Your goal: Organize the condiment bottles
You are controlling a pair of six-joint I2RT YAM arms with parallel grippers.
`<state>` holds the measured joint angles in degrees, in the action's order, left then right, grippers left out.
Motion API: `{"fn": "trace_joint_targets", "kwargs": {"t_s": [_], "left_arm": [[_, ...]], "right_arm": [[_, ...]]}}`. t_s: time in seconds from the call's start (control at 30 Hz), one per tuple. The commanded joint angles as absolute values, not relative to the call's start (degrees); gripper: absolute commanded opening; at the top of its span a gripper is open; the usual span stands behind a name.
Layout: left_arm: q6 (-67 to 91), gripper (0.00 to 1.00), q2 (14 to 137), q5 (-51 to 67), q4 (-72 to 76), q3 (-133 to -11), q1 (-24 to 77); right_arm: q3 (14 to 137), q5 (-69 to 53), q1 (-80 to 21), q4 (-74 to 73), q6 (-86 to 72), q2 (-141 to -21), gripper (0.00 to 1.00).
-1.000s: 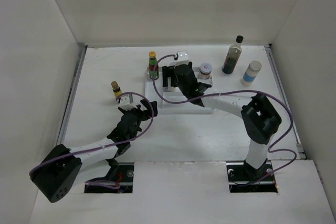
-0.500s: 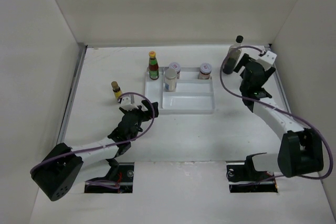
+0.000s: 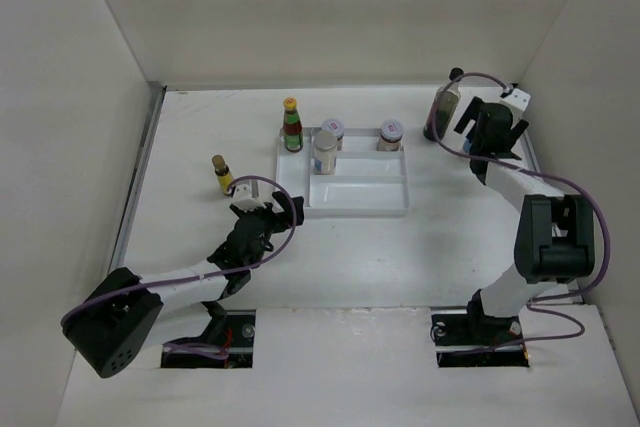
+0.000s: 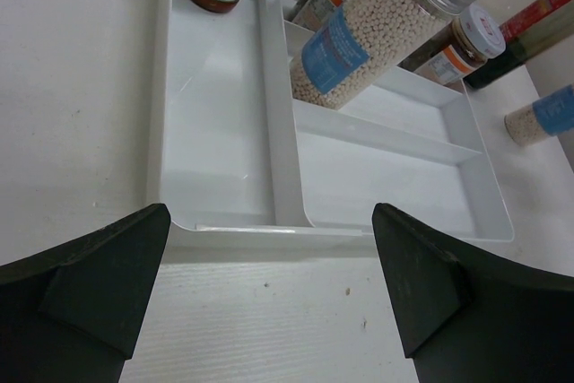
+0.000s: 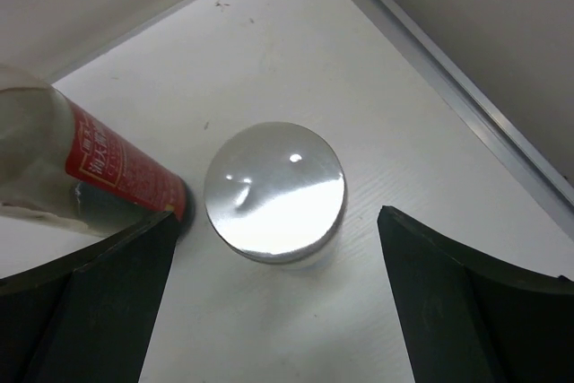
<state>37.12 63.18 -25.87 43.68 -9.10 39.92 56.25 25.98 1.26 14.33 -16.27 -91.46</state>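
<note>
A red sauce bottle (image 3: pixel 291 125) with a yellow cap, a white shaker (image 3: pixel 326 152) and two short jars (image 3: pixel 331 129) (image 3: pixel 391 134) stand in the white tray (image 3: pixel 355 209). A small yellow-brown bottle (image 3: pixel 221 174) stands on the table left of the tray. My left gripper (image 3: pixel 270 209) (image 4: pixel 269 284) is open just short of the tray's near left corner, holding nothing. At the far right, my right gripper (image 3: pixel 484 152) (image 5: pixel 276 248) hangs open above a second shaker's silver lid (image 5: pixel 275 190), next to the tall dark bottle (image 3: pixel 445 107) (image 5: pixel 85 177). In the top view the arm hides that shaker.
The tray's front compartments (image 4: pixel 386 177) hold nothing. White walls close in the table on three sides, and a metal rail (image 5: pixel 448 105) runs along the right edge close to the shaker.
My right arm has swung from over the tray to the far right corner, leaving a shaker standing in the tray. It now hovers over the other shaker. The left arm has barely moved.
</note>
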Motion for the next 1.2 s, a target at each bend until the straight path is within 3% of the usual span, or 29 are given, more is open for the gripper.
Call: {"fn": "trace_joint_targets", "kwargs": {"t_s": [0.0, 0.1, 0.17, 0.27, 0.33, 0.5, 0.67, 1.17], "left_arm": [[37.8, 1.00, 62.9, -24.9, 46.6, -11.0, 40.3], [37.8, 1.00, 63.6, -24.7, 46.6, -11.2, 40.2], [37.8, 1.00, 63.0, -24.7, 46.6, -11.1, 40.1], [37.8, 1.00, 63.2, -25.0, 46.6, -11.1, 40.0], [37.8, 1.00, 63.6, -24.7, 46.6, -11.2, 39.8], [37.8, 1.00, 63.5, -24.7, 46.6, -11.2, 39.8], [37.9, 1.00, 63.2, -24.6, 46.6, -11.1, 39.8], [37.9, 1.00, 62.6, -24.4, 46.2, -10.8, 39.0]], "right_arm": [[60.5, 22.7, 1.8, 17.9, -15.9, -94.3, 1.00], [62.7, 22.7, 2.5, 17.4, -15.4, -97.1, 0.98], [63.2, 23.3, 2.8, 17.2, -15.1, -97.9, 0.87], [60.2, 25.2, 2.4, 18.4, -15.9, -94.9, 0.61], [56.0, 27.1, 1.0, 21.3, -16.4, -90.0, 0.57], [48.0, 32.4, -9.5, 25.0, -17.0, -78.9, 0.54], [48.3, 31.2, -18.9, 24.3, -16.3, -75.2, 0.54], [55.4, 27.1, -29.0, 23.2, -16.5, -85.5, 0.56]]}}
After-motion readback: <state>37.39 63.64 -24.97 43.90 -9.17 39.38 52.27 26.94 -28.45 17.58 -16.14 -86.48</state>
